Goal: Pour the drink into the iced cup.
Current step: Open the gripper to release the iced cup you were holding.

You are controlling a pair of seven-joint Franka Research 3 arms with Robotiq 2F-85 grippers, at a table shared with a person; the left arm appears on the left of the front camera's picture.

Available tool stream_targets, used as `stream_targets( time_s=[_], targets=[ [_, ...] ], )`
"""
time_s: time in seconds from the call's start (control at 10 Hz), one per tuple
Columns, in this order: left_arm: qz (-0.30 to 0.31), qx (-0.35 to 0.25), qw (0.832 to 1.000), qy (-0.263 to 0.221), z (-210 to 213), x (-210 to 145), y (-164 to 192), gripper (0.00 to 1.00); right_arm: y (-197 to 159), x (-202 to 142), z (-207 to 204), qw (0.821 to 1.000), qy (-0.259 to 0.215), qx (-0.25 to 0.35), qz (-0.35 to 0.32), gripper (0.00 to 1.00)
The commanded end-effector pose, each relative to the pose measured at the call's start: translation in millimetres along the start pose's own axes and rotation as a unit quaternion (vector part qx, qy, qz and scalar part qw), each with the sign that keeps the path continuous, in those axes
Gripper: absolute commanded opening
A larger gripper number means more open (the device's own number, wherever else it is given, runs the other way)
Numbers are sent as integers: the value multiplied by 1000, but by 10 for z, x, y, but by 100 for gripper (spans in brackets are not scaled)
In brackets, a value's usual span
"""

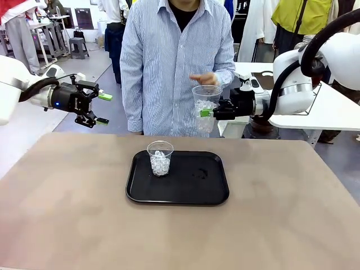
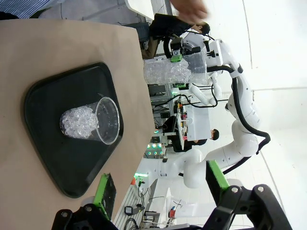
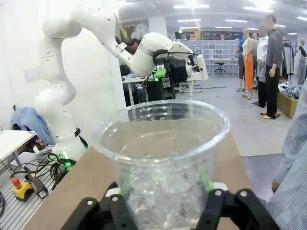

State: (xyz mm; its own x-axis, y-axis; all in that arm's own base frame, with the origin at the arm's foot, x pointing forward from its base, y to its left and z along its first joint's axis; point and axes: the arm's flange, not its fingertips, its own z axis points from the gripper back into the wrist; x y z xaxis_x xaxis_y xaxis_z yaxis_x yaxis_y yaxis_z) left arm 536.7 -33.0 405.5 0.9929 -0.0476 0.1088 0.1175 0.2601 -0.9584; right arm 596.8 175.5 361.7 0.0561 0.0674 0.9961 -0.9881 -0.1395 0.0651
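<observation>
A tan table (image 1: 67, 225) is spread across the lower part of the front view, with a workshop floor and other benches seen behind a person (image 1: 169, 67) in a striped shirt at its far edge. A black tray (image 1: 197, 183) is set at the middle of the table, close to the far table edge, and wide bare tabletop is left on both sides and in front of it. A clear cup of ice (image 1: 160, 158) is stood upright in the tray's left half.

At the upper left, the left gripper (image 1: 103, 108) is held in the air near the table's far-left corner, its jaws wide apart with nothing between them. Right of centre, a second cup (image 1: 206, 93), also loaded with ice, is clamped in the right gripper (image 1: 207, 112) and held upright about the table's far edge, just under the person's hand (image 1: 203, 78).

In the left wrist view the scene is turned sideways, and the strip of tabletop between the tray's rim and the far edge is shown. In the right wrist view the second cup's open rim is seen from close, with green pads pressed on both sides of its wall. Whether liquid lies among the ice in either cup cannot be told.
</observation>
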Motion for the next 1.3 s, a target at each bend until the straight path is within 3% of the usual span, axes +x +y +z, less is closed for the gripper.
stream_targets(
  time_s=[0.0, 1.2],
  targets=[
    [-1, -1, 1000, -1, 5, 4, -8, 100, 15, 44, -7, 1000, 2, -1, 3, 63],
    [-1, -1, 1000, -1, 5, 4, -8, 100, 15, 44, -7, 1000, 2, -1, 3, 63]
  ],
)
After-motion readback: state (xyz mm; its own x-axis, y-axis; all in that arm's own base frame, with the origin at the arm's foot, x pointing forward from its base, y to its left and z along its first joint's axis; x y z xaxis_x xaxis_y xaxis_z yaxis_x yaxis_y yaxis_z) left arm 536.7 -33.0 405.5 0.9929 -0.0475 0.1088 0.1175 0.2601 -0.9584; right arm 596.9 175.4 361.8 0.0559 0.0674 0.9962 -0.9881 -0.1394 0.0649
